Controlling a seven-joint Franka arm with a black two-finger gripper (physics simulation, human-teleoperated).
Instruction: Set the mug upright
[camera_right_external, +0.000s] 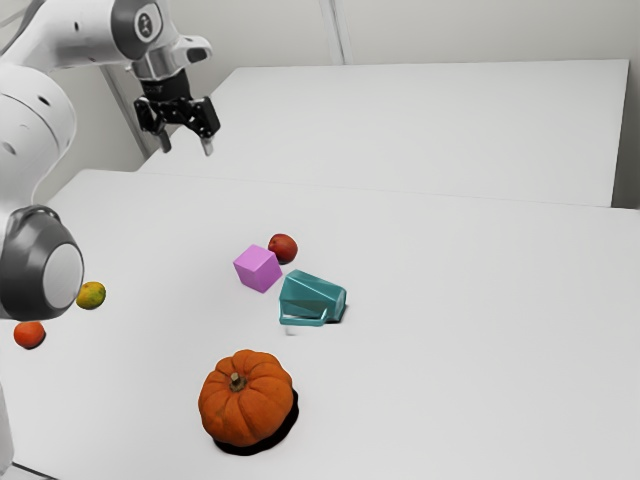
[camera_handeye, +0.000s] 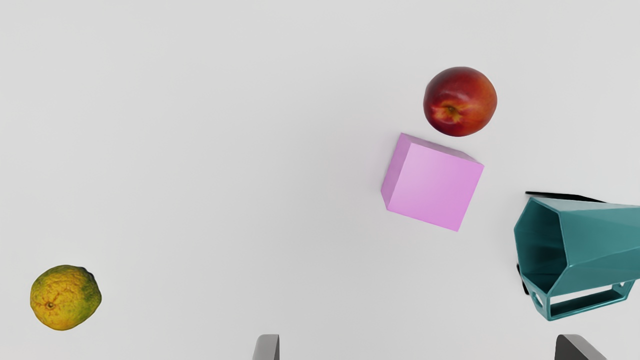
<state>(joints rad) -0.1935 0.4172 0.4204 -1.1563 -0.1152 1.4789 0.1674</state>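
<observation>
Two grey fingers of mine stand wide apart, with nothing clamped between them. What I want is the teal, flat-sided mug with its angular loop handle, lying on its side on the white table. I judge it stiff and hollow, fairly light for its bulk, perhaps ceramic or hard plastic; if ceramic, a knock to the rim could chip it. Its smooth facets might let it slide under a loose squeeze, and the body narrows away from the open mouth, so a grip near the slim end could creep. I'd take it across the body, one finger to each side, close enough to the mouth to lift that end and tip it onto its base, keeping the handle out of the pinch.

My gripper hangs high over the table's far part, toward the exterior view's left, well apart from the mug, which lies lower and farther to that view's right. The mouth faces roughly toward the pink, smooth-faced cube, with a gap between them, and the handle juts out on the side of the ribbed orange pumpkin
</observation>
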